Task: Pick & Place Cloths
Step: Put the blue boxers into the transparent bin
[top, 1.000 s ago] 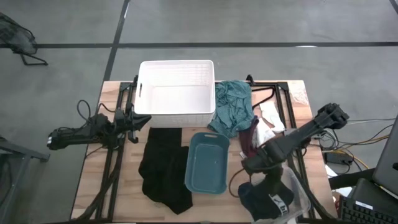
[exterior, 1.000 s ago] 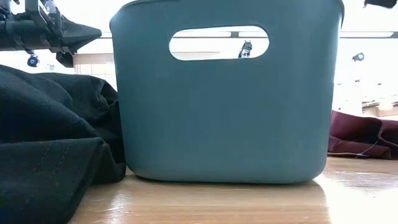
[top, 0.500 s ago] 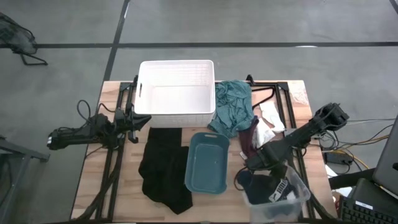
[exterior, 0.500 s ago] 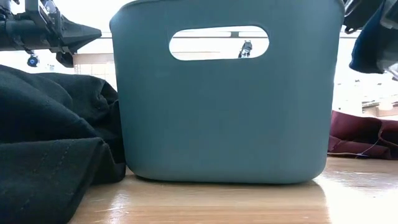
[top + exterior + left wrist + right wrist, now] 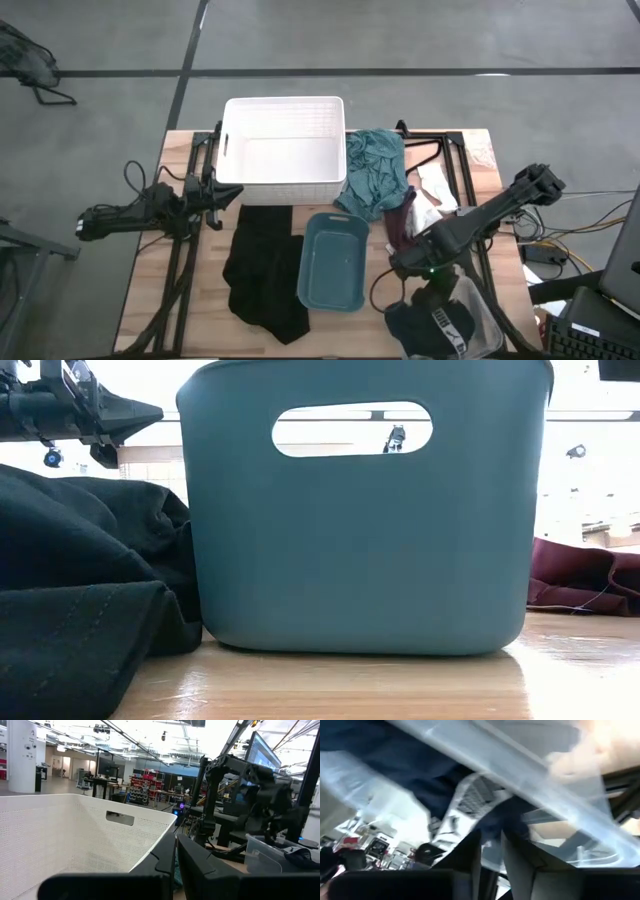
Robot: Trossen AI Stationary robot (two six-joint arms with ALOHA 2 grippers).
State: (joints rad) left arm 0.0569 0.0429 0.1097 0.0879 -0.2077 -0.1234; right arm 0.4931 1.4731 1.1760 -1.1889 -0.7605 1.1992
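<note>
Standing here, I'd say this job is barely started. Only the navy cloth with white lettering is in a bin, the clear plastic one at the tabletop's near right corner. The right tool hangs right over it, fingers a narrow gap apart in the wrist view; whether they've let go of the fabric, I honestly can't tell.

Left to do: the big black cloth lies flat beside the empty teal plastic bin, the teal cloth sits against the empty white perforated bin, and the maroon cloth and small white cloth are loose nearby.

The left tool waits pinched shut by the white bin.
</note>
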